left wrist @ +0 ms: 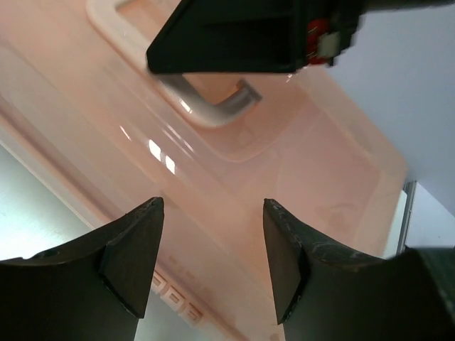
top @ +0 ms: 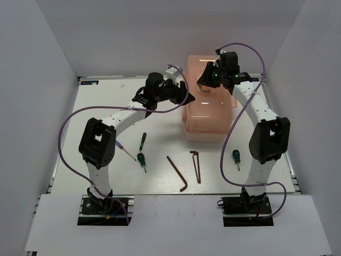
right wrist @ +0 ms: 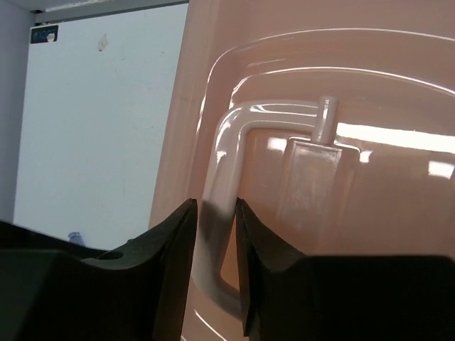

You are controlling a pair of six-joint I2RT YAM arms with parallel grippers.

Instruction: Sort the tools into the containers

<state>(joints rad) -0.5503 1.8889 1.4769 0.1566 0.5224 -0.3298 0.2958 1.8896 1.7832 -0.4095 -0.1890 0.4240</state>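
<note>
The salmon-pink toolbox stands closed at the back of the table. My right gripper is on top of its lid, and in the right wrist view the jaws are closing on the white lid handle. My left gripper is open and empty at the toolbox's left side; the left wrist view shows the lid between the fingers. Two green-handled screwdrivers, a thin blue-handled driver, two hex keys and a third green screwdriver lie on the table.
White walls enclose the table on the left, back and right. The left arm's purple cable loops out to the left; the right arm's cable hangs over the third green screwdriver's area. Both arm bases sit at the near edge.
</note>
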